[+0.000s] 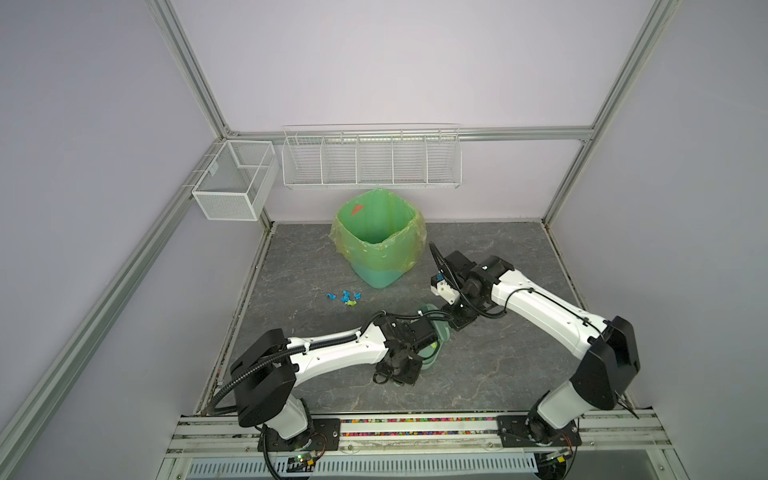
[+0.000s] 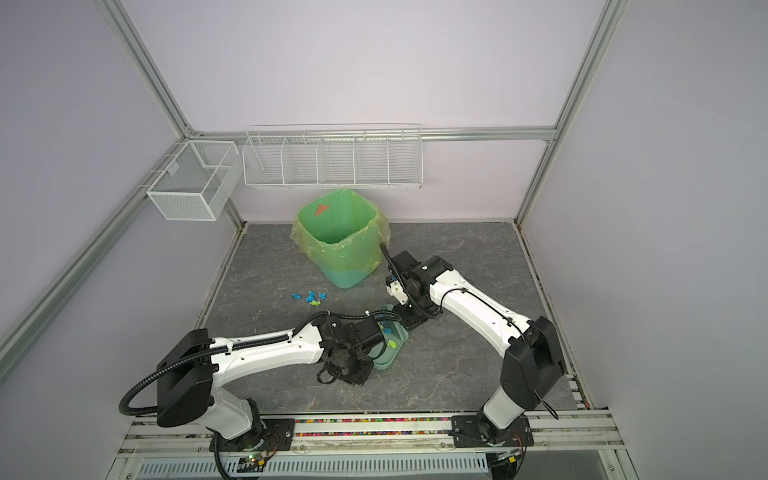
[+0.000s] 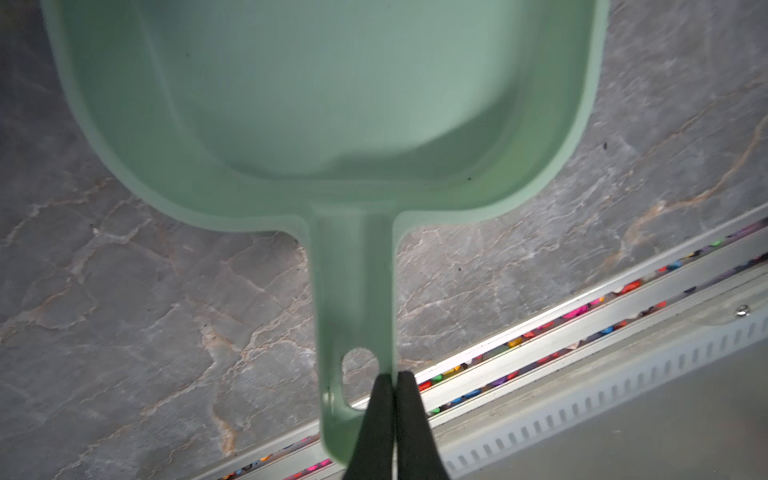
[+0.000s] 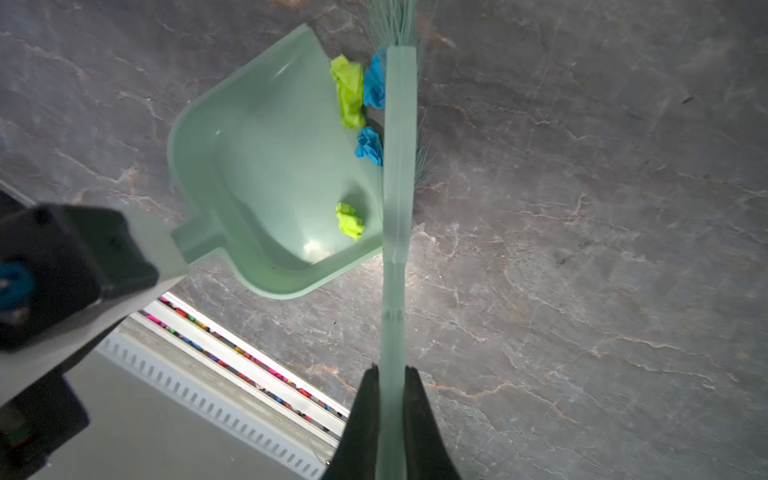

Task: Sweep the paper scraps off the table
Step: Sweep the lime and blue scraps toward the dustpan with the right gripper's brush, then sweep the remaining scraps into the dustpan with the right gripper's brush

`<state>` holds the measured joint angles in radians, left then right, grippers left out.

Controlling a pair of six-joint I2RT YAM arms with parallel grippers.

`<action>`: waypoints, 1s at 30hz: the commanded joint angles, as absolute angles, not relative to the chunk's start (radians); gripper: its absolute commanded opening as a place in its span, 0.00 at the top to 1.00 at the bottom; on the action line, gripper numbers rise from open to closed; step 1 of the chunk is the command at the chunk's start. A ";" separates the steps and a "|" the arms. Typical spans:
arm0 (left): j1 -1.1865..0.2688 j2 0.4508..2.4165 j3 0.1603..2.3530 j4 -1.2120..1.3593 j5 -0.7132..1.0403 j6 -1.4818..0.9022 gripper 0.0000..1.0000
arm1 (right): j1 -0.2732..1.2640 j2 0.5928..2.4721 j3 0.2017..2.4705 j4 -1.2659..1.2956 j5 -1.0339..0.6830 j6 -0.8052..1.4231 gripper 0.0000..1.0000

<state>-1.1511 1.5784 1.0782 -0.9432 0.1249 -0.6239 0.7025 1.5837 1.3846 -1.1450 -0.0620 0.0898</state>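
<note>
The left arm [image 1: 340,353] rises from the front rail [image 1: 415,424] near the table's [image 1: 498,374] front-left corner; elbow folded back, forearm low and reaching twd the table ctr, wrist turned down. The left gripper [image 3: 394,380] is pinched narrow on the end of the dustpan [image 3: 332,104] handle, w/ one edge of the handle btwn the fingers, right beside the hang hole. The pan sits approx mid-table, a bit nearer the front edge, mouth turned twd the right gripper's side; whether its lip touches the table can't be told.

The right arm [image 1: 548,316] stands on the same rail near the front-right corner; elbow high by the right edge, forearm sloping down twd the ctr, wrist bent so the tool points downward. The right gripper [image 4: 391,374] is clamped on the slim handle of the brush [image 4: 399,166], which runs straight out from btwn the fingers; the brush head lies across the pan mouth, bristles [image 4: 392,20] showing past its far end.

Four paper scraps [image 4: 350,95] sit at the pan mouth against the brush head: a lime and a blue wad touching, another blue just beside, a second lime deeper in the pan. A loose cluster of blue wads plus one lime [image 1: 345,297] lies on the table left of ctr, near the foot of the green lined bin [image 1: 376,270]; the bin stands by the back edge, approx mid-width; this cluster is well apart from the pan.
</note>
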 commanded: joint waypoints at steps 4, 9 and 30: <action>-1.123 1.631 1.133 -0.959 0.129 -0.575 1.00 | 0.725 1.431 1.337 -1.112 -0.209 0.147 0.93; -1.116 1.631 1.128 -0.962 0.132 -0.574 1.00 | 0.690 1.410 1.347 -1.112 -0.134 0.193 0.93; -1.076 1.589 1.110 -0.981 0.133 -0.554 1.00 | 0.575 1.658 1.516 -0.965 -0.098 0.243 0.93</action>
